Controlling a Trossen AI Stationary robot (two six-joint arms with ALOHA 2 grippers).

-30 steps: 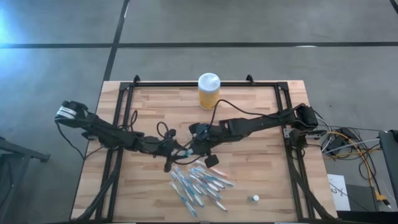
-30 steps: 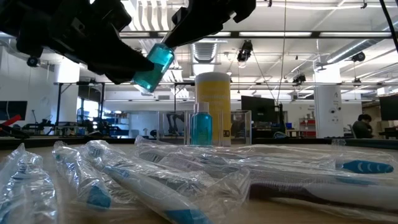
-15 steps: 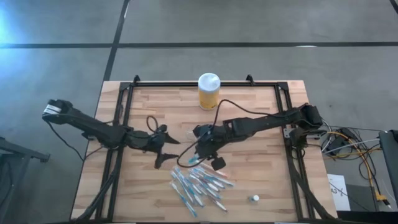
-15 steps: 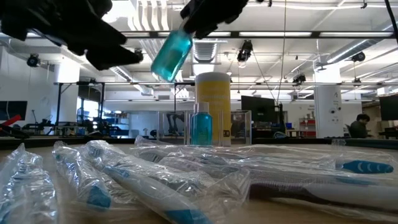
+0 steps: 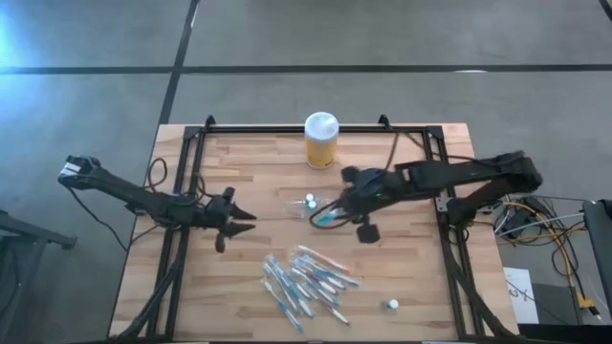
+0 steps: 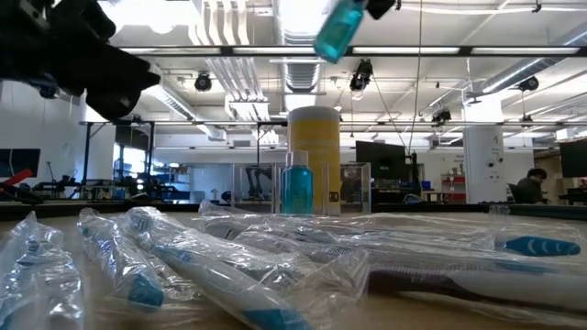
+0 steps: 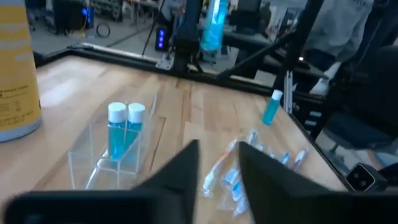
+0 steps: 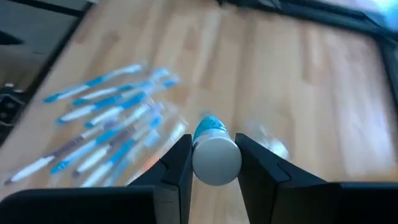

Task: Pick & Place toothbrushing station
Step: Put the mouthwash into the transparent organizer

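The toothbrushing station is a clear plastic holder on the table's middle, with two small blue bottles standing in it; it also shows in the left wrist view and the low view. My right gripper is shut on a third small blue bottle with a white cap, high above the table just right of the station. My left gripper is open and empty, left of the station; its fingers point toward the station. My right gripper pinches the blue bottle's white-capped end between its two fingers. The bottle's blue body sticks out beyond the fingers. The bottle is lifted clear of the table and tilted, its bottom lower than its cap.
A yellow jar with a white lid stands at the table's far edge. Several wrapped toothbrushes lie in a pile toward the near edge. Another small capped bottle stands near the near right corner. Black frame rails run along the table's sides.
My left gripper has let go of the blue bottle and drawn back toward the table's left edge. My right gripper has kept hold of the bottle and carried it up and toward the table's right edge, past the station.
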